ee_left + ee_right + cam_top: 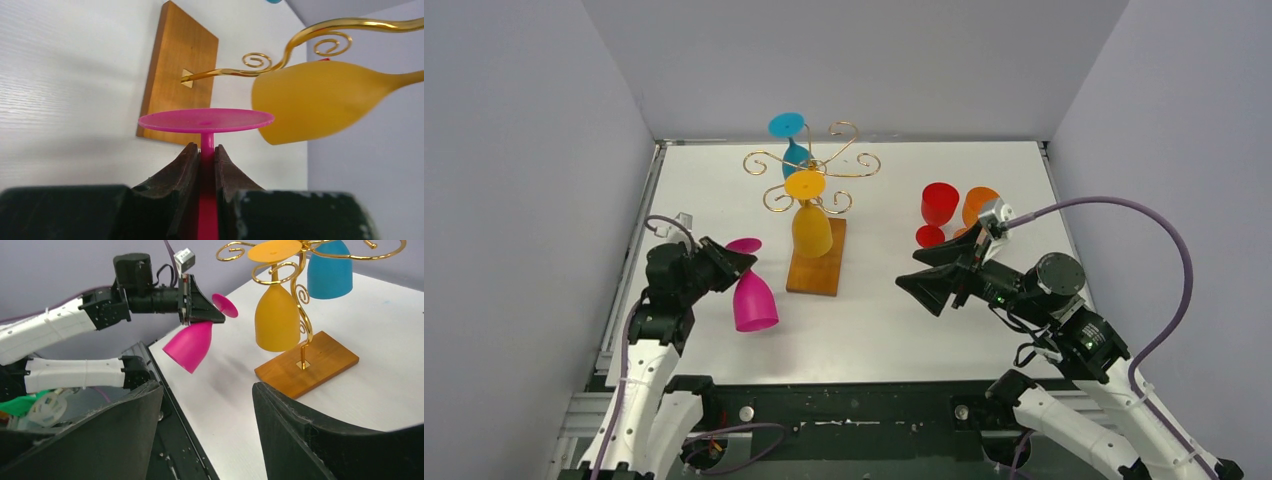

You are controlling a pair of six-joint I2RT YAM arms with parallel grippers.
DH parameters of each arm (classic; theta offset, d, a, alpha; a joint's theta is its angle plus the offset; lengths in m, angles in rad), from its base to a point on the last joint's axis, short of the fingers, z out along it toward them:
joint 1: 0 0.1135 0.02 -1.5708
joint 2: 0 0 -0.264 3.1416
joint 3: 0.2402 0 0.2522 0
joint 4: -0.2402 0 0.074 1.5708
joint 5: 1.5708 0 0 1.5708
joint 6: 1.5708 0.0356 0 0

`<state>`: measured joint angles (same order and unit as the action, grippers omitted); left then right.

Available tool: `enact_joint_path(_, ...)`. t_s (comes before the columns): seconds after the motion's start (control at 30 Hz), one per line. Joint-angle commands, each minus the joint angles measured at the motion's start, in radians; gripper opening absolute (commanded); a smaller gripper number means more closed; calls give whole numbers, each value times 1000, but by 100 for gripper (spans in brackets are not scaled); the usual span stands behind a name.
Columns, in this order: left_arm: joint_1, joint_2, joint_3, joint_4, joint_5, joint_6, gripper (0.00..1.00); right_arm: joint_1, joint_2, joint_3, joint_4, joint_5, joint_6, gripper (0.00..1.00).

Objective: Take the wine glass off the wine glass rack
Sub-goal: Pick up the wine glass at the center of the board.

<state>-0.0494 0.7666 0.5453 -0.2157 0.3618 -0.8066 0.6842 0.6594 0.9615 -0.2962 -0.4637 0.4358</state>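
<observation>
The wine glass rack is gold wire on a wooden base at mid-table. A yellow wine glass and a blue one hang upside down from its arms. A pink wine glass is off the rack, to the left of the base, bowl down and tilted above the table. My left gripper is shut on its stem just under the foot. My right gripper stands open to the right of the base, empty, its jaws facing the rack.
A red glass and an orange glass sit on the table at the right, just behind my right wrist. Grey walls close in the left, back and right sides. A dark rail runs along the near edge.
</observation>
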Motion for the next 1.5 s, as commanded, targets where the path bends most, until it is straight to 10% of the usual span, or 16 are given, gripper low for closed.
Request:
enact_joint_path(0.0, -2, -117, -27, -51, -1, -211, 0, 14, -71, -35, -26, -46, -167, 67)
enact_joint_path(0.83, -590, -245, -417, 397, -411, -790, 0, 126, -147, -413, 184, -3, -428, 66)
enact_joint_path(1.27, -597, -250, -497, 588, -401, -963, 0, 813, 144, -424, 379, 684, -680, 67)
enact_joint_path(1.47, -599, -250, -490, 585, -397, -978, 0, 941, 250, -436, 529, 825, -694, 66)
